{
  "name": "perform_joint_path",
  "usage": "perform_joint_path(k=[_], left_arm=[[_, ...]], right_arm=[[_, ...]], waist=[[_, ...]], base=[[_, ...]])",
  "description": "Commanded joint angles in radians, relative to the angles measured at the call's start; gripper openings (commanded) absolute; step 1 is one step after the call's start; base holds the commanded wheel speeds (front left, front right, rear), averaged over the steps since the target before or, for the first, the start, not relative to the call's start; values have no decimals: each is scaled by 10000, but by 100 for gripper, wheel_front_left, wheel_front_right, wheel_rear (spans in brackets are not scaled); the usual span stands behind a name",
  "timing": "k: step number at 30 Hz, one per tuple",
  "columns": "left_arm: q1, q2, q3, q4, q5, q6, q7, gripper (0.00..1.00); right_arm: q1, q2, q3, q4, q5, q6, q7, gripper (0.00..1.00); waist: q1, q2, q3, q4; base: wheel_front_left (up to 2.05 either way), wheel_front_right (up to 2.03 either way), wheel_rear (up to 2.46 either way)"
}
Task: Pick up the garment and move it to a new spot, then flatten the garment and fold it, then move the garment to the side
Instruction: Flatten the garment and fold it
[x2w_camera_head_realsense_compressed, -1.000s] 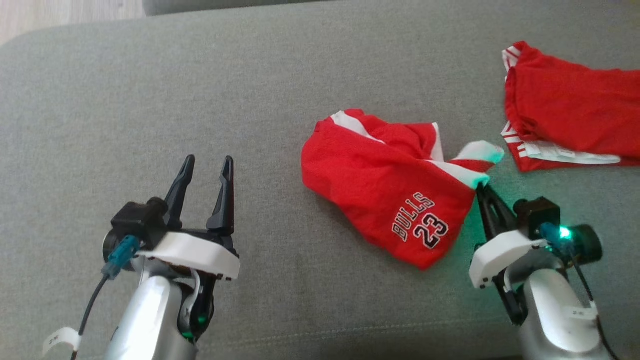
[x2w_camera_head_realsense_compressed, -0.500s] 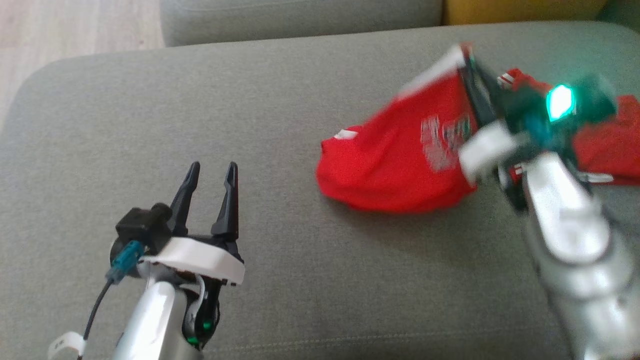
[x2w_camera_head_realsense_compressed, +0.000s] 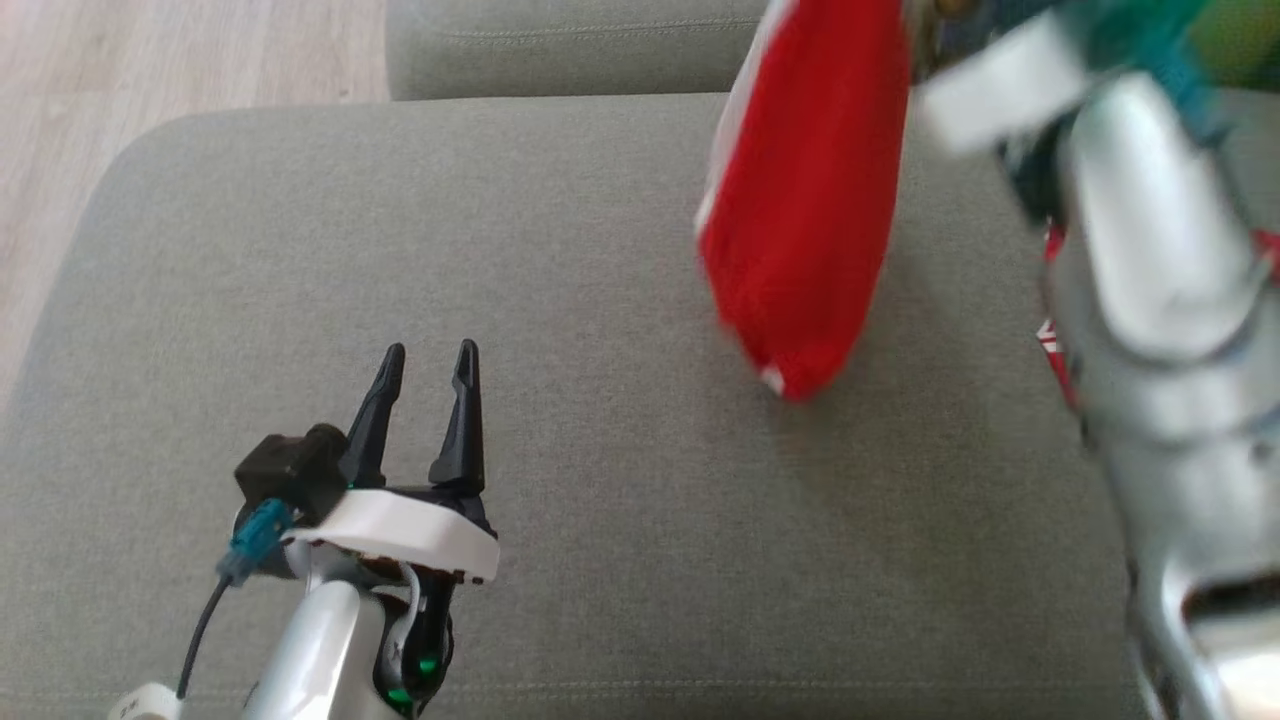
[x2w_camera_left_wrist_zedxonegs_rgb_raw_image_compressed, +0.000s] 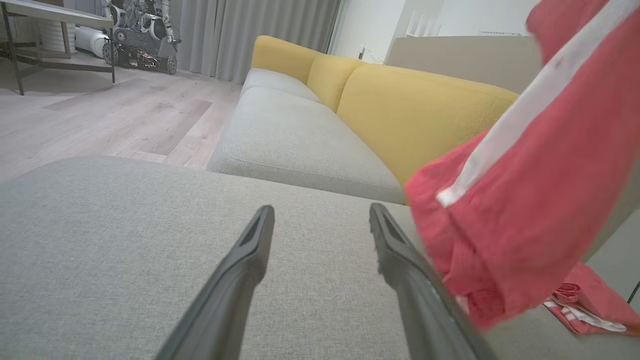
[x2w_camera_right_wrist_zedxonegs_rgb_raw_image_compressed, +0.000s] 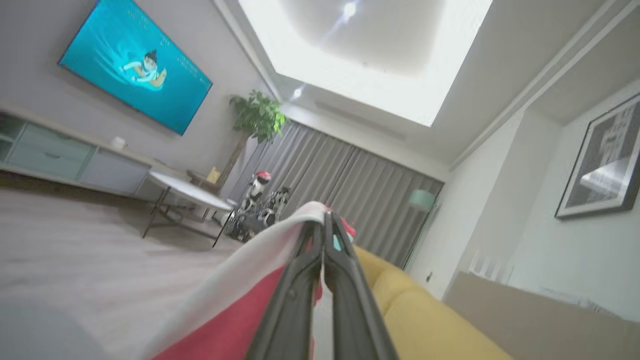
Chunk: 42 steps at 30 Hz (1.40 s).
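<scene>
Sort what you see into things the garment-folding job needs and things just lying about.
Job: red white-striped garment, right hand gripping it, open left hand, grey cushion.
Lying about: second red garment, yellow sofa back, television, potted plant.

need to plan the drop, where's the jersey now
In the head view the jersey hangs at upper right over the cushion, pinched by the right end effector.
</scene>
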Motion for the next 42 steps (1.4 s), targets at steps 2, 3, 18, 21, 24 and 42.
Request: perform_joint_path(k=[2, 3, 18, 21, 24, 42], left_arm=[[-176, 50, 362, -406, -94, 65, -120, 100], [-167, 50, 384, -431, -91, 75, -120, 100], [-290, 49, 675, -239, 301, -157, -120, 100], [-362, 49, 567, -110, 366, -253, -120, 100], [-461, 49, 426, 28, 418, -325, -120, 100], [-159, 49, 12, 319, -80, -536, -120, 100]], right_arm=[[1517, -78, 2, -176, -186, -9, -29, 0], [2015, -195, -150, -228, -196, -9, -31, 0], [7769, -812, -1902, -2317, 269, -9, 2042, 0], [7998, -723, -2130, -2296, 287, -9, 2311, 0], [8048, -609, -2431, -1983, 251, -9, 2496, 0], [8328, 547, -4106, -3153, 795, -9, 1763, 100]], waist=[[0, 0, 84, 14], [0, 0, 125, -10], [0, 0, 506, -1187], [0, 0, 616, -1397], [0, 0, 720, -1496], [0, 0, 211, -1661]], base=[[0, 0, 0], [0, 0, 0], [0, 0, 0], [0, 0, 0], [0, 0, 0], [0, 0, 0]])
